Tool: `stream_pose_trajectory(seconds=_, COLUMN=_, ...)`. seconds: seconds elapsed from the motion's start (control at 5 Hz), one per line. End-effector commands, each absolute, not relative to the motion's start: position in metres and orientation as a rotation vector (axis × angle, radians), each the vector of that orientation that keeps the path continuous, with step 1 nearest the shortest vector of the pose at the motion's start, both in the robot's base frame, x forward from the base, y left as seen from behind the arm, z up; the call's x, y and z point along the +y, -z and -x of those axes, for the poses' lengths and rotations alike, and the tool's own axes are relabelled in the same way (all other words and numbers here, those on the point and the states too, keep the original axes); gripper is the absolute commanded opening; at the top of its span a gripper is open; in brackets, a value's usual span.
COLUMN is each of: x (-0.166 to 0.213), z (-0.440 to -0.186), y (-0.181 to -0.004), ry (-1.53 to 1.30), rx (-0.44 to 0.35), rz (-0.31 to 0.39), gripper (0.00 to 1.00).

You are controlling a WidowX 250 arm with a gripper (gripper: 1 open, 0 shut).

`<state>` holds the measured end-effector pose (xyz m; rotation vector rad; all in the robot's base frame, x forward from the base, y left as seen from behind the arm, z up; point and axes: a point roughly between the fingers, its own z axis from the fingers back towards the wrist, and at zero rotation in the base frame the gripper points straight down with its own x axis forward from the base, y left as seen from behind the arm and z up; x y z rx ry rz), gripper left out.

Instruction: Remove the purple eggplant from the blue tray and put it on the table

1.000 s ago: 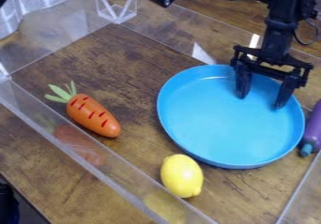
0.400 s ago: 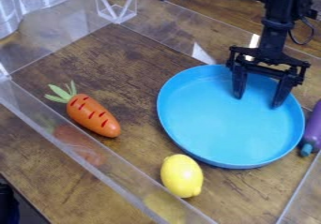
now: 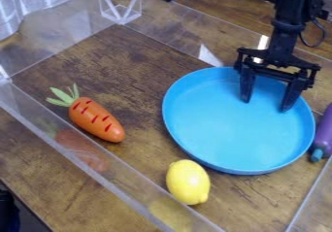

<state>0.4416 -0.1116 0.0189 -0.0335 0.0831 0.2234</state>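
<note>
The purple eggplant (image 3: 323, 129) lies at the right edge of the view, just outside the right rim of the blue tray (image 3: 220, 139), with its blue-green stem end toward the front. The picture's border cuts part of it off. My gripper (image 3: 270, 102) points straight down over the far right part of the tray, open, with nothing between its black fingers (image 3: 249, 90). It stands a little left of the eggplant and apart from it. The tray holds nothing. The wood-grain table (image 3: 143, 71) spreads to the left.
An orange carrot (image 3: 96, 119) lies on the table at the left. A yellow lemon (image 3: 188, 182) sits by the tray's front rim. Clear acrylic walls (image 3: 39, 129) border the table on all sides.
The gripper has shifted slightly to the left over the tray. The eggplant, carrot and lemon have not moved.
</note>
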Motion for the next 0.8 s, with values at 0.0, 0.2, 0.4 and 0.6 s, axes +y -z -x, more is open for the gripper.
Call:
stream_pose_trajectory(seconds=0.0, x=-0.1294, z=-0.446, y=-0.0146, ry=-0.26, rx=0.02, rz=0.051, gripper=1.0)
stream_pose_trajectory(seconds=0.2, x=-0.1262, z=-0.4449, y=-0.0163, ry=-0.27, rx=0.01, rz=0.051, gripper=1.0)
stream_pose_trajectory(seconds=0.4, x=-0.123, z=-0.4438, y=-0.0186, ry=-0.279, rx=-0.001, rz=0.051, gripper=1.0)
stream_pose_trajectory(seconds=0.6, x=-0.1194, z=-0.4455, y=-0.0167, ry=-0.276, rx=-0.002, rz=0.044, gripper=1.0)
